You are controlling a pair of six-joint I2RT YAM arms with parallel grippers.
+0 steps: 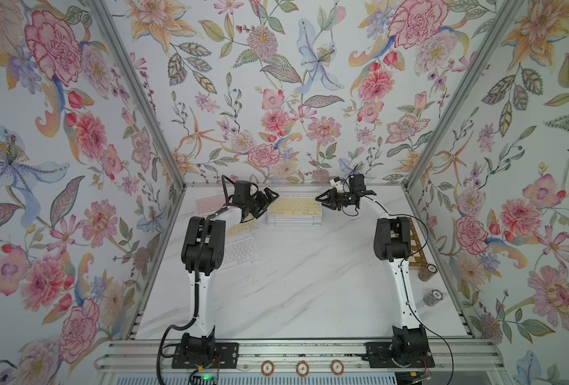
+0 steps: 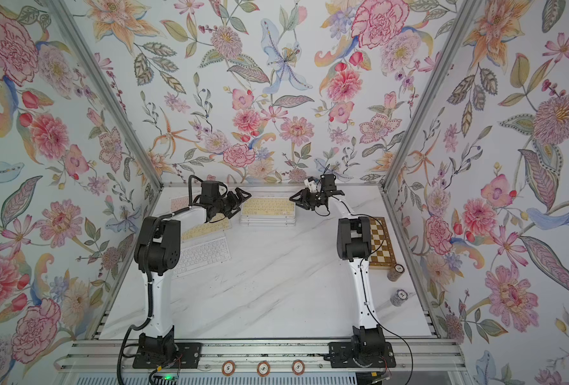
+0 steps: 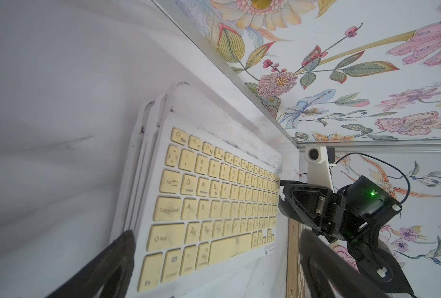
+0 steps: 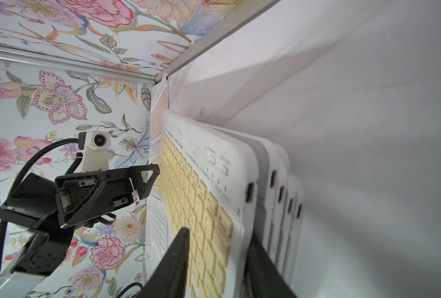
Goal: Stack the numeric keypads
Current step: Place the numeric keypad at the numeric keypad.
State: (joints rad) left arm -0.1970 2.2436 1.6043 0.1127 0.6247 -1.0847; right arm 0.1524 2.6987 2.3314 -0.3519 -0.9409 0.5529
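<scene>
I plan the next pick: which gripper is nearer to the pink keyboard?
Left. The left gripper hangs between the pink keyboard and the keyboard stack; the right gripper is at the stack's opposite end.

Marble desk [image 1: 309,283] carried one stack of keyboards [image 1: 294,213], yellow keys uppermost, at the far edge, flanked by left gripper [image 1: 269,203] and right gripper [image 1: 321,202]. Loose at left lay pink keyboard [image 1: 208,204], yellow keyboard [image 1: 243,229] partly under the arm, and white keyboard [image 1: 243,250]. At right stood chessboard [image 1: 418,246] and two chip stacks [image 1: 428,270].
</scene>
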